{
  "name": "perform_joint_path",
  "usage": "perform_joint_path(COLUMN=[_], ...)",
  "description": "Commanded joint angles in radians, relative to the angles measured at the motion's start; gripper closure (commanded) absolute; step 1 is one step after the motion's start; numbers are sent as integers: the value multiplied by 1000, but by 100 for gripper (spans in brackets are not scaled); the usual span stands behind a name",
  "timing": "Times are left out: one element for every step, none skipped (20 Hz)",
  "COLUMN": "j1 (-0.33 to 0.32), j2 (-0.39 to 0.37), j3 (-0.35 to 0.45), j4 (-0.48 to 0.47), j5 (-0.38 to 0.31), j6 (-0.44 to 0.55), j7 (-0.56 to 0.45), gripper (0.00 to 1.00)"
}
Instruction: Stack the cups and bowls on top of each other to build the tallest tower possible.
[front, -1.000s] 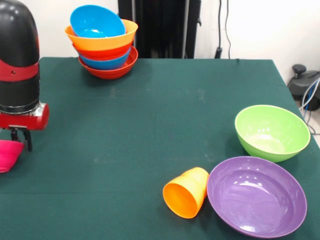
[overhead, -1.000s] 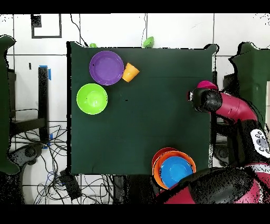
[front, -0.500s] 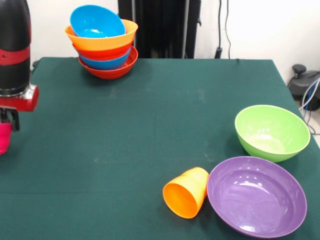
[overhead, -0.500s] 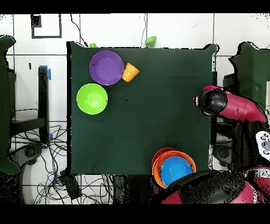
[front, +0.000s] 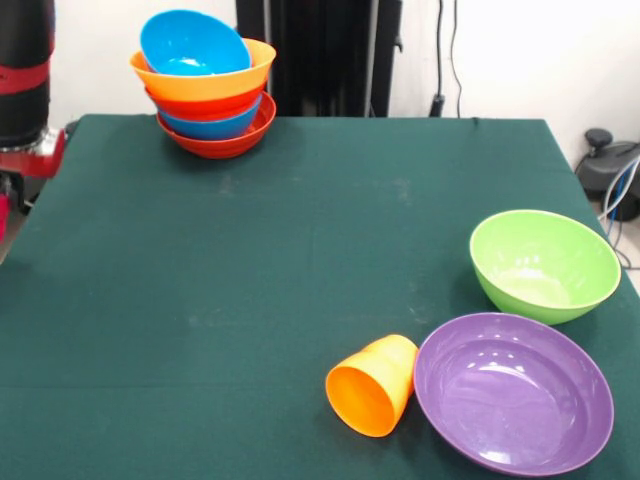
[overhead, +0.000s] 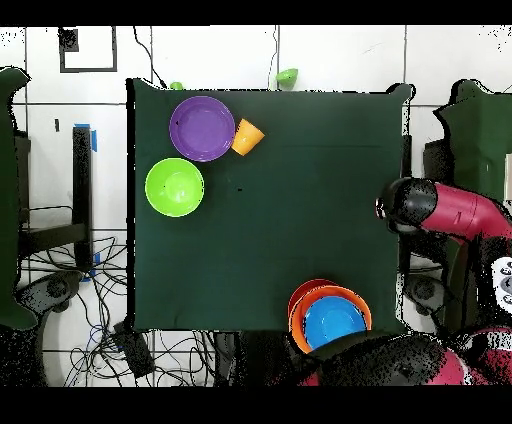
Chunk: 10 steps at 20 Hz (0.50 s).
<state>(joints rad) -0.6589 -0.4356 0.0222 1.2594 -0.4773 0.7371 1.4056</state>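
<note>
The tower (front: 205, 90) stands at the table's far left corner: red-orange, blue, red-orange and wide orange bowls nested, with a blue bowl tilted on top; it also shows in the overhead view (overhead: 330, 318). The orange cup (front: 372, 385) lies on its side against the purple bowl (front: 513, 392). A green bowl (front: 545, 265) stands upright behind them. My gripper (front: 4, 205) hangs at the picture's left edge, off the table's side, mostly cut off. Only a sliver of the small magenta bowl (front: 2, 218) shows in it. From above, the arm's head (overhead: 403, 205) hides both.
The green table (front: 300, 250) spreads between the tower and the cup (overhead: 247, 136), the purple bowl (overhead: 202, 128) and the green bowl (overhead: 175, 187). A small green thing (overhead: 287, 76) lies beyond the table's edge. Cables and a black stand sit behind the table.
My arm has risen and moved further off the table's side, toward the tower's end, carrying the magenta bowl almost out of the front view. The other things have not moved.
</note>
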Motion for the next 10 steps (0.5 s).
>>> perform_joint_path(j1=[115,129,148,168,186,203,219,232,240,243], j2=[-72,-96,-112,-131,-144,-156,-162,-166,-171,-177], j3=[-87,-103,-124,-139,-158,-173,-188,-198,-206,-210], j4=[151,176,186,194,201,208,209,212,215,220], j5=[-124,-129,-138,-141,-151,-156,-164,-167,-170,-171], j6=[99,108,137,175,194,216,243,259,272,281], j7=[-29,-37,-49,-68,-72,-80,-88,-91,-95,-100], gripper=[100,100,100,100,100,100,100,100,100,100])
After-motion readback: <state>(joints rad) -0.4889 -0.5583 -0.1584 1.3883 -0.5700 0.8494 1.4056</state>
